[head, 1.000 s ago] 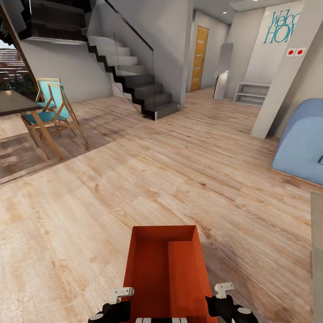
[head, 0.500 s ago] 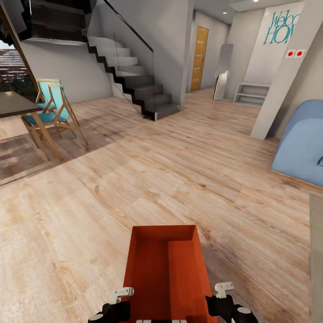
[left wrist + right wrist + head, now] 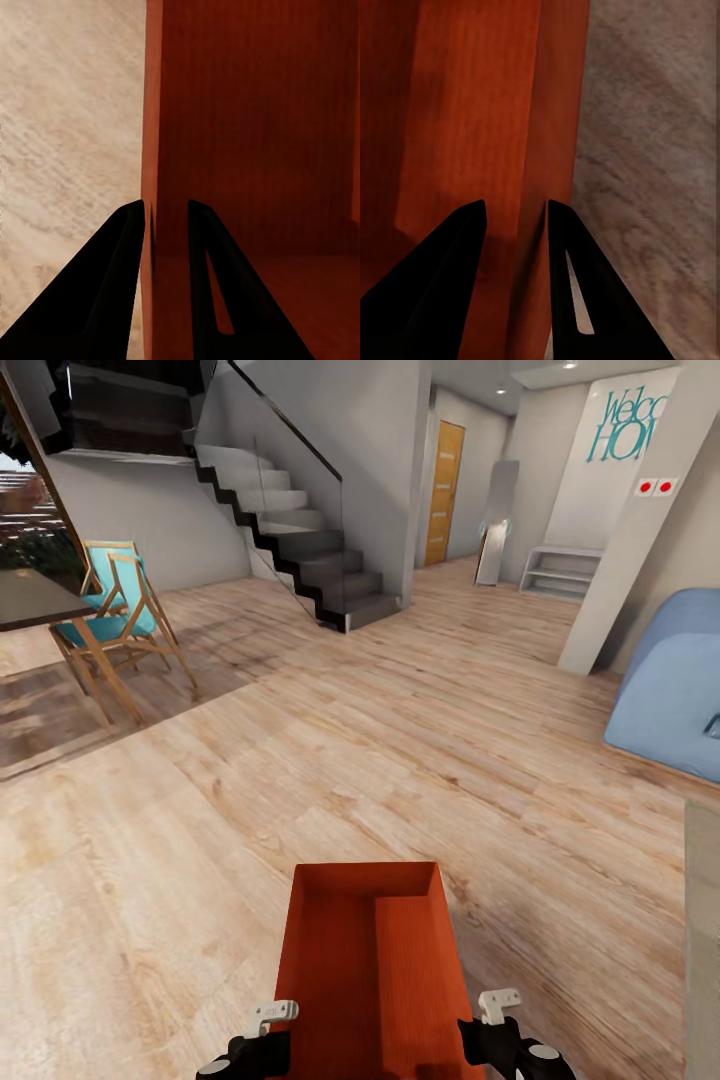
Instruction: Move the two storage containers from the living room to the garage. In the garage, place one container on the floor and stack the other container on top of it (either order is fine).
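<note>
An orange-red storage container (image 3: 365, 970) is carried low in front of the robot, held above the light wood plank floor (image 3: 400, 760) of the living room, its open top facing up. Its inside is lit brighter along the right half; the left half is in shadow. The left gripper (image 3: 262, 1032) sits at the container's left wall near the close end. In the left wrist view the left gripper (image 3: 166, 217) has one dark finger (image 3: 112, 285) outside the thin wall and the other inside, the two closed down onto the wall edge. The right gripper (image 3: 492, 1025) sits at the right wall. In the right wrist view the right gripper (image 3: 516, 214) straddles that wall the same way, one finger (image 3: 577, 277) on the floor side and one over the interior, pinching the wall. Ahead and to the left, a dark staircase (image 3: 300, 540) with a glass balustrade rises toward the upper left. A wooden chair (image 3: 115, 615) with a teal seat stands beside a dark table (image 3: 30, 600) at far left. A light wooden door (image 3: 444, 490) stands at the end of the hallway beyond the stairs. The blue sofa (image 3: 675, 680) occupies the right edge, next to a white wall bearing teal lettering (image 3: 625, 425).
</note>
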